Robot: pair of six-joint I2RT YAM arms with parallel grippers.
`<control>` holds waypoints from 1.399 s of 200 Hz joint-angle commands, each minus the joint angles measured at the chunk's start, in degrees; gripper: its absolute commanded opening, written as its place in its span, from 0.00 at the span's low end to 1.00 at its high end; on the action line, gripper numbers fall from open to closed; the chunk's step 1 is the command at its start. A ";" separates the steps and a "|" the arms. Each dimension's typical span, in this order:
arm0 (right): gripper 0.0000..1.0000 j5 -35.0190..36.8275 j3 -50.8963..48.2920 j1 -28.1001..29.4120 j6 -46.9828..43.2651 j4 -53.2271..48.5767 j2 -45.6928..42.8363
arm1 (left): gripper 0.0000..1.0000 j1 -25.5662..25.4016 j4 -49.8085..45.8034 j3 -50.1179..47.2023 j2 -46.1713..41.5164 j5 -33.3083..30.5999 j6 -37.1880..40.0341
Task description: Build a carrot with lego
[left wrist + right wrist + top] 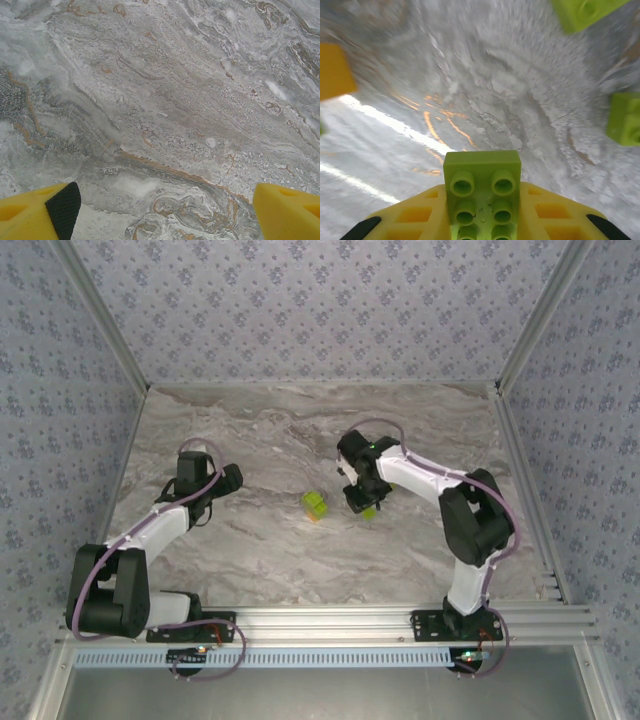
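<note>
Top view: the carrot [315, 505], a small lime-green build with an orange part at its near edge, lies on the marble table [250, 430] near the centre. It sits between the two arms, closer to the right gripper [357, 498] and apart from its tips. The left gripper [228, 480] hangs well to the carrot's left.

Left wrist view: the left gripper [160, 210] has its jaws spread wide. Its yellow fingers [30, 215] stand at the two lower corners with bare marble between them.

Right wrist view: the right gripper [482, 200] pinches a lime-green brick [482, 192] between its jaws. The brick lies studs-up, its far end reaching past the fingertips over the table. A second green brick [585, 12] lies beyond at the upper right corner and a third green brick [625, 120] at the right edge, both clear of the jaws. An orange block [332, 70] sits at the left edge. It is blurred, so whether it belongs to the carrot cannot be told.
</note>
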 commanded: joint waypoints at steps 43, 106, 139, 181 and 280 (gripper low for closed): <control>0.33 -2.33 17.98 6.86 1.57 -14.52 0.04 | 0.91 0.14 1.34 0.19 -0.31 0.66 0.67; 0.33 -2.47 30.77 12.59 1.39 -16.41 11.86 | 0.91 0.19 1.28 0.08 -0.62 0.58 0.67; 0.33 -2.24 33.30 13.43 1.35 -16.94 14.63 | 0.91 0.18 1.32 0.02 -0.58 0.49 0.74; 0.33 -1.89 33.49 13.31 1.02 -17.29 15.89 | 0.91 0.19 1.43 0.02 -0.68 0.53 0.76; 0.32 -1.62 32.61 12.66 0.56 -16.70 17.96 | 0.91 0.18 1.47 0.22 -0.28 0.48 0.84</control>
